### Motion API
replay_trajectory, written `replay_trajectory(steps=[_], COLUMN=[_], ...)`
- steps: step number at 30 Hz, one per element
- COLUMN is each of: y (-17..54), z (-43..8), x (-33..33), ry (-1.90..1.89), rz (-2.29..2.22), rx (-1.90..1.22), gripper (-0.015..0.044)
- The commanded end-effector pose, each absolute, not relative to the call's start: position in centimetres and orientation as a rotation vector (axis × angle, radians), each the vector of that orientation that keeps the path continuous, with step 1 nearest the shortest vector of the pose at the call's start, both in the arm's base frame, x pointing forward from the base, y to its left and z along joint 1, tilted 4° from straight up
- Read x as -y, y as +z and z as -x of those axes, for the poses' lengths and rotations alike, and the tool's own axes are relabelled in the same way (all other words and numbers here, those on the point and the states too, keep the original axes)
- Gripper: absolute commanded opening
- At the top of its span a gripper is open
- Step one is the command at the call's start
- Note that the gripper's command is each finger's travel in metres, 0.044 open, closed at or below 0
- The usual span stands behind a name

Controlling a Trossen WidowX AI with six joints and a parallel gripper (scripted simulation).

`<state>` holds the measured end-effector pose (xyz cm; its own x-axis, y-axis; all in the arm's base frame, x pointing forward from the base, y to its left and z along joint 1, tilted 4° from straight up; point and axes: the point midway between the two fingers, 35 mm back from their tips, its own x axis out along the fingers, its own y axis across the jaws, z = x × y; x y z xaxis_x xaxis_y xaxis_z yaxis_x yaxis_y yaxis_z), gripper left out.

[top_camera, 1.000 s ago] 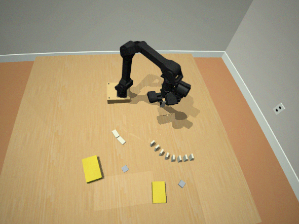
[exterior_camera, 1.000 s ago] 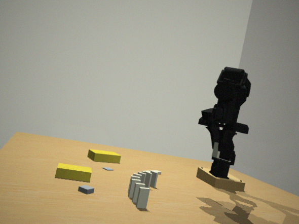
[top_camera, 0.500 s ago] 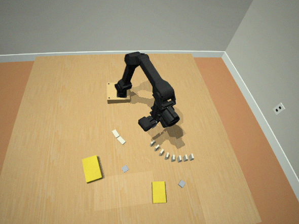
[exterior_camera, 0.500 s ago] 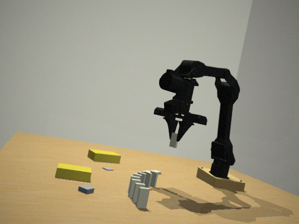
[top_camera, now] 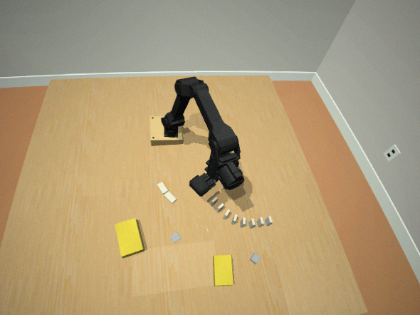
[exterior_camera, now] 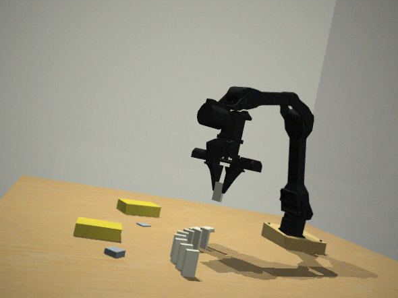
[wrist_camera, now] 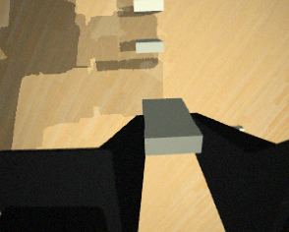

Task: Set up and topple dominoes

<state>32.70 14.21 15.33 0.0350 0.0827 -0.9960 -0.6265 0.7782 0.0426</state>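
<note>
My gripper (exterior_camera: 218,190) (wrist_camera: 166,122) is shut on a grey-white domino (exterior_camera: 217,195) (wrist_camera: 172,125), holding it roughly upright, slightly tilted, in the air high above the table. The body of the gripper hides this domino in the top view, where it hangs near the left end of the row. Several standing dominoes form a curved row, from the left end domino (top_camera: 213,201) (wrist_camera: 149,47) to the right end domino (top_camera: 269,221) (exterior_camera: 190,263). Two white dominoes lie flat end to end left of the row, one (top_camera: 162,187) behind the other (top_camera: 170,197).
A large yellow block (top_camera: 129,237) (exterior_camera: 139,208) lies at the front left, and a smaller yellow block (top_camera: 223,270) (exterior_camera: 98,230) lies in front of the row. Two grey tiles lie on the table, one (top_camera: 175,237) (exterior_camera: 144,224) left and one (top_camera: 255,258) (exterior_camera: 115,251) right.
</note>
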Motion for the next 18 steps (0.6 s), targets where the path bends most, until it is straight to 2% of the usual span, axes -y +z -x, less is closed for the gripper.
replay_trajectory(steps=[1, 18], y=[13.2, 5.1], z=[-32.8, -32.6], x=[-14.4, -14.9], ry=[0.583, 0.584], rz=[0.473, 0.473], rx=[-1.456, -1.457], gripper=[0.0107, 0.0107])
